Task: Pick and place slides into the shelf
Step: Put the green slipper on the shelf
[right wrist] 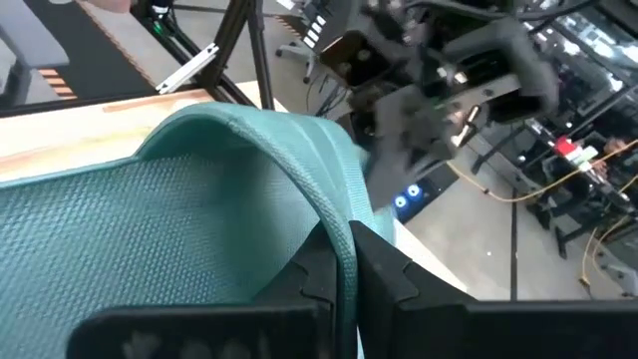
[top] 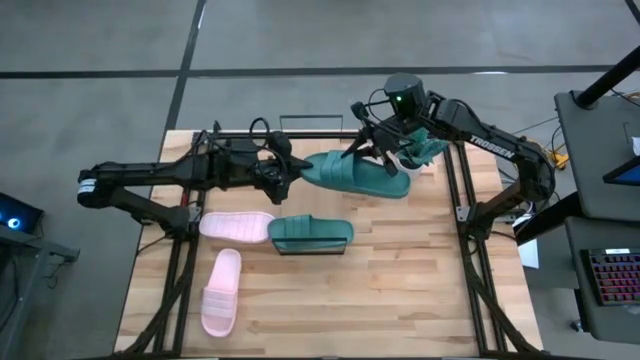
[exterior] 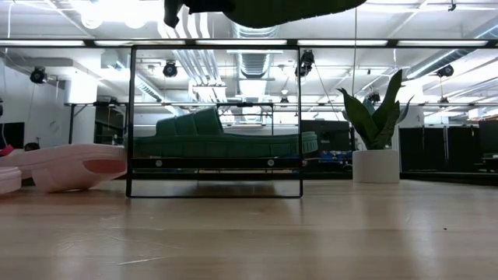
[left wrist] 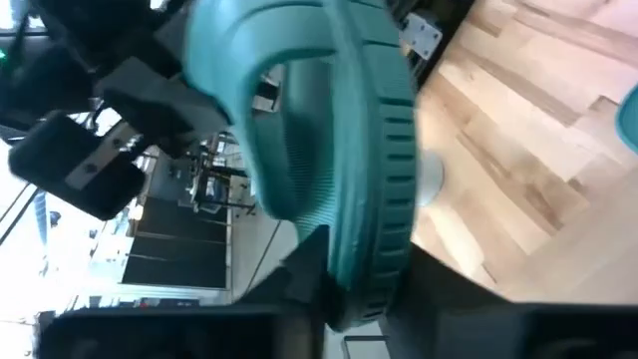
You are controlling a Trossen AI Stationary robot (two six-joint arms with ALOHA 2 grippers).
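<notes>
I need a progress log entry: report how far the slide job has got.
Done: one green slide sits on the shelf. In hand: both claws, left and right, grip the second green slide, held above the table. Left: two pink slides lie on the table beside the shelf.

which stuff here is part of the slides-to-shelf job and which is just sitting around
Job: held teal slide, gripped by left gripper and right gripper; teal slide on shelf; shelf; two pink slides.
Lying about: potted plant.
</notes>
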